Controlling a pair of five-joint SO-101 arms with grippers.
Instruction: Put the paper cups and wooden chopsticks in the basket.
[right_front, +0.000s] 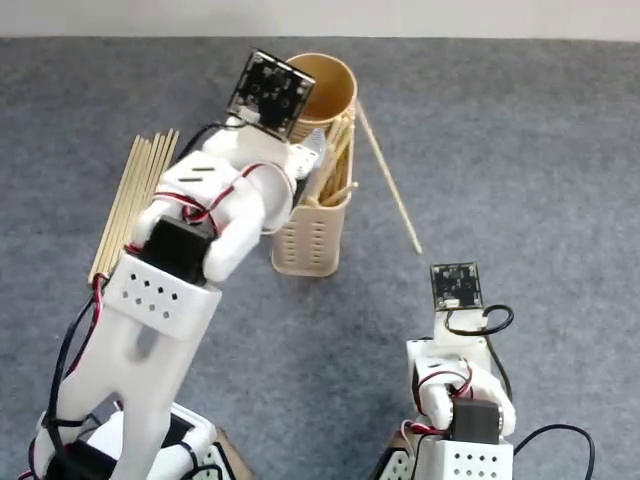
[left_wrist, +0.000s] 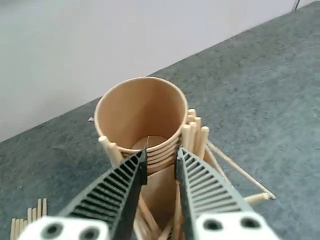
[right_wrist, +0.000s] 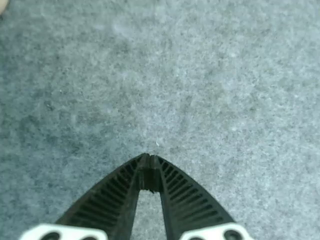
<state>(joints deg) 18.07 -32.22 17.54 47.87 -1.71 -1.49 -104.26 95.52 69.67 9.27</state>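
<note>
The tan paper cups (right_front: 330, 88), nested with rims stacked in rings, stand upright at the 12 o'clock end of the cream slotted basket (right_front: 312, 245), pale wooden chopsticks (right_front: 340, 160) crowded beside them; a flat bundle of chopsticks (right_front: 130, 205) lies on the grey carpet (right_front: 520, 120) at the basket's 9 o'clock and a single chopstick (right_front: 390, 185) slants away at its 2 o'clock. The left gripper (left_wrist: 160, 162) hovers at the cups' near rim, fingers slightly apart, gripping nothing. The right gripper (right_wrist: 150, 161), at the basket's 5 o'clock, has its fingertips pressed together.
</note>
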